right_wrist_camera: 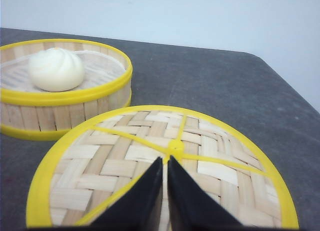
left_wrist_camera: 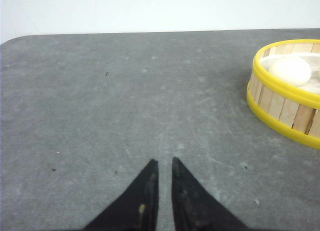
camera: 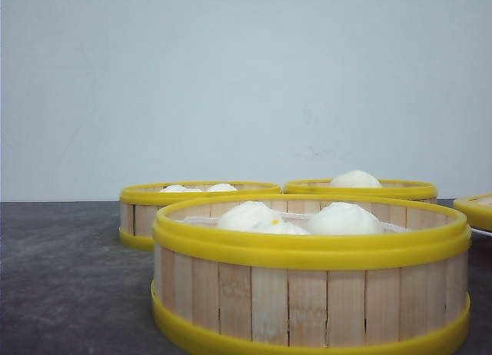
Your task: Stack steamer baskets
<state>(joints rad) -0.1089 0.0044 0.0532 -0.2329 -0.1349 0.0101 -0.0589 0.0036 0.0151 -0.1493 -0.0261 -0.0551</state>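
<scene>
Bare lab-style test setup, dark grey tabletop [left_wrist_camera: 100,101], plain white wall [camera: 231,78]

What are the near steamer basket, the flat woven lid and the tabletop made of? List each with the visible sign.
Near steamer basket: pale matt bamboo-like slats, glossy yellow rings, likely plastic.
Woven lid: flat interlaced pale strips, probably bamboo, with yellow rim and cross ribs.
Tabletop: dark grey, matt, mottled; material unclear.

My front camera sits low at tabletop [camera: 69,286] level, facing the wall, close behind the nearest steamer basket [camera: 311,282]. Both wrist cameras look down obliquely; the right shares a one-bun basket [right_wrist_camera: 65,98] with front.
</scene>
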